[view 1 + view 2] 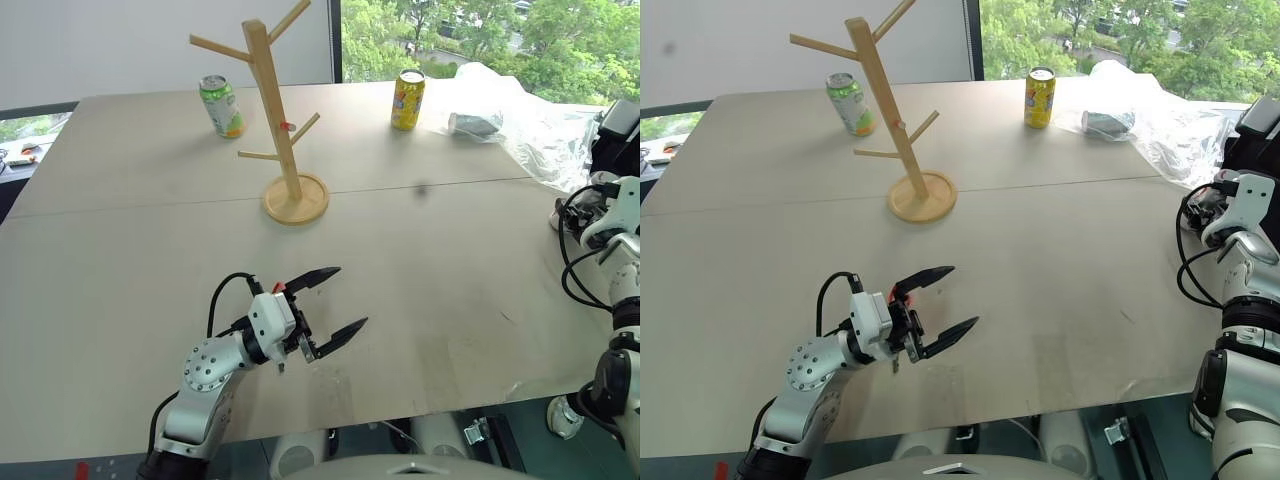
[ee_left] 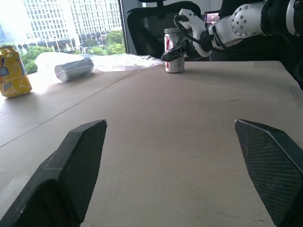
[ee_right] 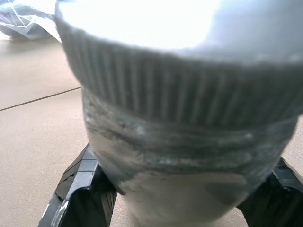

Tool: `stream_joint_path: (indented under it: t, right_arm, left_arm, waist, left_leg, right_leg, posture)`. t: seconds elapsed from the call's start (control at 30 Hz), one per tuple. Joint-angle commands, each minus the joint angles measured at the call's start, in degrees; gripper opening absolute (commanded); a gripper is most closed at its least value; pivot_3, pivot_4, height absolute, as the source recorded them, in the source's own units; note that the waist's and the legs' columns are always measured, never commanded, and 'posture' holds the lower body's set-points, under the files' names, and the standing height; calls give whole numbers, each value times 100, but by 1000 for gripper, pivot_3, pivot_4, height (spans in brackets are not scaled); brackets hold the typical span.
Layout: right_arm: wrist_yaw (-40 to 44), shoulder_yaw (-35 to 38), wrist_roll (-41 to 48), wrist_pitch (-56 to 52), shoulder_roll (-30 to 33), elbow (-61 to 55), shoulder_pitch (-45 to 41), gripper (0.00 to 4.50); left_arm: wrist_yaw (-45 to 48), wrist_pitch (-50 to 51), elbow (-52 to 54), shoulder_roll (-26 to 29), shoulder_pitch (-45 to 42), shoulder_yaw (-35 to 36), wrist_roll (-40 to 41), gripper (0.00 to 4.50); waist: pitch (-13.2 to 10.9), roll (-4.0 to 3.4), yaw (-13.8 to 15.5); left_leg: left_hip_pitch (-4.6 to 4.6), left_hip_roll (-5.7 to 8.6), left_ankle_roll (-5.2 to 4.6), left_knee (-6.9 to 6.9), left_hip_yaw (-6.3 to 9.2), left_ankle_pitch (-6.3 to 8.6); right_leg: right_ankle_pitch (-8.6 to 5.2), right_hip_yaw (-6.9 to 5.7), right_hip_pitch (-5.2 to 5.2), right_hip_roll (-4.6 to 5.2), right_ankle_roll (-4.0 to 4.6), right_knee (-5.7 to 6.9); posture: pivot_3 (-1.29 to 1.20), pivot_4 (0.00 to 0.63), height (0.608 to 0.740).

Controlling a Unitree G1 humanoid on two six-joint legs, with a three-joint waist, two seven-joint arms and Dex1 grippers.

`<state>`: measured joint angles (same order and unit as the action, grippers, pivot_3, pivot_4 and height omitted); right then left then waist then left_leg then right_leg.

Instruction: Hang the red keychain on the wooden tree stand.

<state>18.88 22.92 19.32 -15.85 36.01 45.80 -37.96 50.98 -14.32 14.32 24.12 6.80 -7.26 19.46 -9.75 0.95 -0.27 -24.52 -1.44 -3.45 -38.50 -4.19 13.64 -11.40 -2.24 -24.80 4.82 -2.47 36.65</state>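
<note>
Wooden tree stand [image 1: 275,110] sits toward the table's far edge. Your left hand [image 1: 350,296] gapes wide and empty, ready to grab. Your right hand [image 2: 174,53] is at the silver can [image 2: 175,66], and I can't tell its grip.

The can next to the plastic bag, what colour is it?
Yellow. The can shows best in the left eye view.

Wooden tree stand [image 1: 284,140] upright on the counter [image 1: 420,280], far half, left of centre. Can [image 1: 221,105] behind and left of the stand, near it. Second can [image 1: 408,99] to the stand's right, well apart. Beyond that, crumpled plastic sheet [image 1: 530,120] at the far right edge, a cylinder [image 1: 474,124] lying in it. Left gripper [image 1: 332,305] over the near counter.
</note>
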Motion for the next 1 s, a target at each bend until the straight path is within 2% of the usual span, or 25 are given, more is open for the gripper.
stream_joint_path:
  t: [0.03, 0.3, 0.53, 0.9, 0.97, 1.0]
  right_arm:
    - [13, 112, 51, 30, 61, -65, -96, 4402]
    - [46, 130, 95, 7, 45, -289, -78, 4461]
    - [-32, 203, 192, -47, 64, -949, -65, 4461]
    - [-214, 185, 176, -186, 409, -1917, -499, 4461]
    - [-67, 154, 208, -48, 409, -2178, -527, 4461]
    - [291, 109, 406, -27, 355, -2526, -447, 4461]
  left_arm:
    - [14, -42, 39, 19, 9, 76, 105, 4500]
    - [38, -125, -26, -9, 57, 46, 80, 4500]
    - [70, -187, -105, -27, 62, 17, 67, 4500]
    - [72, -173, -134, -82, 44, -47, 53, 4500]
    - [-33, -111, -74, -130, 49, -41, 18, 4500]
    - [-226, 32, 10, -185, 62, 4, -6, 4500]
  waist:
    - [0, 0, -7]
    - [0, -1, -30]
    - [0, -3, -33]
    - [-1, -12, -32]
    - [-1, -12, -28]
    - [-1, -12, -28]
  left_leg:
    - [0, 0, 0, 0, 0, 0]
    - [0, -1, 0, 0, 0, 0]
    - [-1, -2, 0, 0, 1, 0]
    - [-1, -4, 0, 2, 1, 0]
    - [-1, -3, 0, 2, 0, 0]
    - [-2, -3, 0, 2, 0, 0]
  right_leg:
    - [0, 0, 0, 0, 0, 0]
    - [0, 0, 0, 0, 0, 0]
    - [0, 0, -1, 0, 0, 0]
    - [0, 1, -2, 0, 0, 0]
    - [0, 0, -2, 1, 0, 0]
    - [0, 1, -2, 1, 0, 0]
  posture:
    - [0, 150, 740]
    - [0, 150, 740]
    - [0, 150, 740]
    - [0, 150, 740]
    - [0, 150, 740]
    - [0, 150, 740]
